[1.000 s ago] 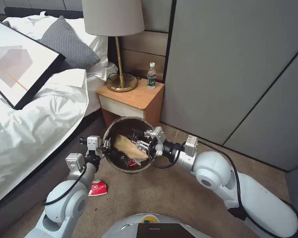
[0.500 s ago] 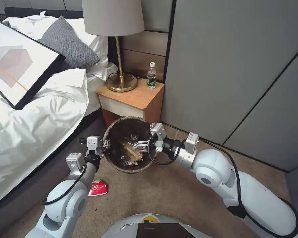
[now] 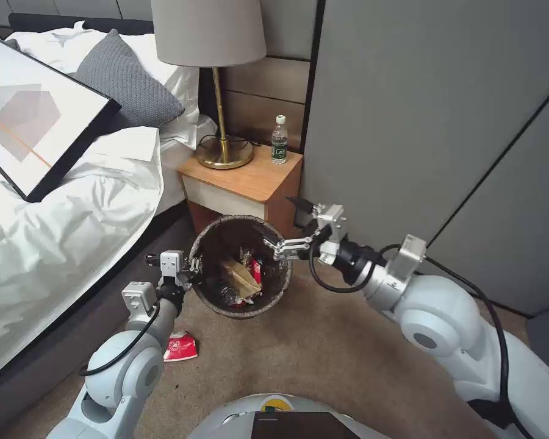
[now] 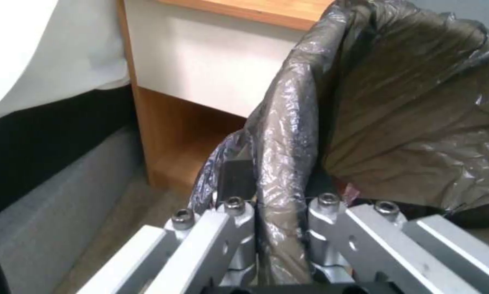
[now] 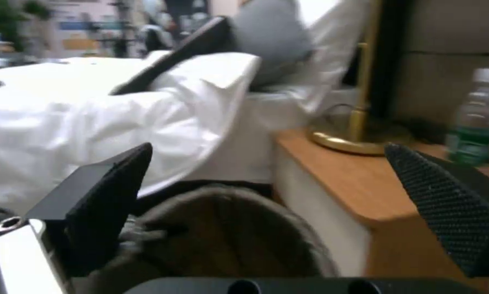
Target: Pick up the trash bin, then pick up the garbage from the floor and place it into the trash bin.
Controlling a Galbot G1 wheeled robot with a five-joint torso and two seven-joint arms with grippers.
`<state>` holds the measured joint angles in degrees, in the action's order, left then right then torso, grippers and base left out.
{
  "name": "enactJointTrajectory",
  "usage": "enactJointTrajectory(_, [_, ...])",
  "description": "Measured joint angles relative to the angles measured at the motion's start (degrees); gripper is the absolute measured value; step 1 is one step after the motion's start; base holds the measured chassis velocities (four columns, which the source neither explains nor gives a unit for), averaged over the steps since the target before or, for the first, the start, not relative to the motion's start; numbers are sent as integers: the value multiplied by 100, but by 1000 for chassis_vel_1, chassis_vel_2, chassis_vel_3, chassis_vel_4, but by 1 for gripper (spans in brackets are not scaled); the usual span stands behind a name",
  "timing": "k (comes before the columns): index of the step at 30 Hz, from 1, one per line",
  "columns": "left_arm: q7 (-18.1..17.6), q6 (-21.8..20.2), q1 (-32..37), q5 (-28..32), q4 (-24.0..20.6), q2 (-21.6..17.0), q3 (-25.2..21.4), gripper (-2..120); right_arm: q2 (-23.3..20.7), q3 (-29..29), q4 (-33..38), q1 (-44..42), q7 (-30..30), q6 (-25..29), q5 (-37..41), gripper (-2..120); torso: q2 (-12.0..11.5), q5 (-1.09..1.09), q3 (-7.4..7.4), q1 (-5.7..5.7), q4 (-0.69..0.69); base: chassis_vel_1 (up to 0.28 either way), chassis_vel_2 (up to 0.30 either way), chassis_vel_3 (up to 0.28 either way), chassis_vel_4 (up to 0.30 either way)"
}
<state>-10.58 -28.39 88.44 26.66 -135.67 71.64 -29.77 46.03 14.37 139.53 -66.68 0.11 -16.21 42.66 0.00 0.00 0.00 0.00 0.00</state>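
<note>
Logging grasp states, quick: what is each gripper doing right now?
Left gripper: shut on the trash bin rim.
Right gripper: open, holding nothing, above the bin's far edge.

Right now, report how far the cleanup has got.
Done: the left claw is shut on the rim of the trash bin, and wrappers lie inside it. In hand: the right claw is open and empty above the bin's far edge. Left: a red packet on the floor beside the left arm.
</note>
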Motion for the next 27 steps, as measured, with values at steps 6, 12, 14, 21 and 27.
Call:
enactJointTrajectory(6, [0, 1, 7, 0, -4, 4, -25, 7, 581, 825, -46, -1059, 131, 398, -891, 100, 0, 1, 0, 0, -1, 0, 0, 0, 0])
enactJointTrajectory(12, [2, 9, 55, 31, -31, -50, -68, 7, 1382, 1576, -156, -2102, 134, 1043, -1930, 100, 0, 0, 0, 0, 1, 0, 0, 0, 0])
enactJointTrajectory(14, [2, 10, 66, 44, -41, -64, -74, 7, 1628, 1712, -198, -2362, 130, 1285, -2258, 100, 0, -1, 0, 0, 0, 0, 0, 0, 0])
enactJointTrajectory(21, [10, 10, 60, 58, -43, -83, -78, 7, 2583, 2285, -282, -3179, -232, 1860, -2919, 100, 0, 0, 0, -1, -1, 0, 0, 0, 0])
enactJointTrajectory(27, [18, 9, 30, -85, 0, -51, -46, 7, 3231, 2378, -366, -3444, -208, 2133, -3421, 100, 0, -1, 0, -1, 0, 0, 0, 0, 0])
